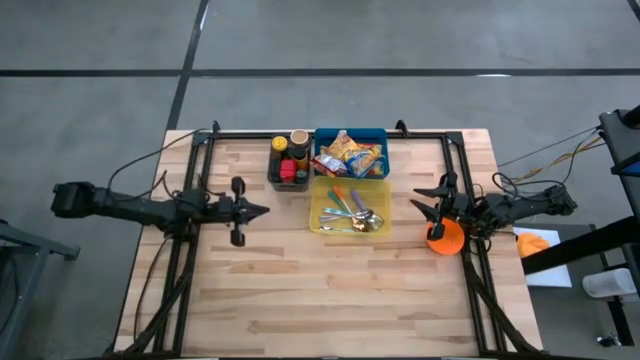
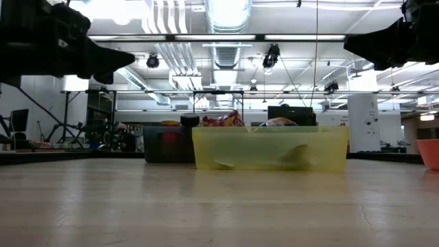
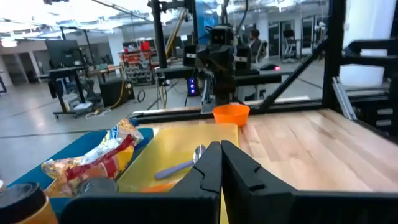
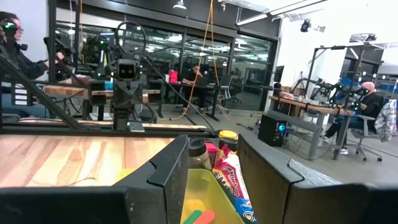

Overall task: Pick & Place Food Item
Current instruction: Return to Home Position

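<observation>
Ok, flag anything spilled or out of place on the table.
Nothing stands out. The spoons lie inside the yellow bin, the snacks in the blue bin, and the orange bowl sits upright by the right gripper.

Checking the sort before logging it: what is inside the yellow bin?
The yellow bin holds a pile of spoons, some silver, some with coloured handles. Anything beneath the pile is covered.

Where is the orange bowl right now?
In the high view the orange bowl sits on the right side of the table, to the right of the yellow bin, close by the right gripper.
</observation>
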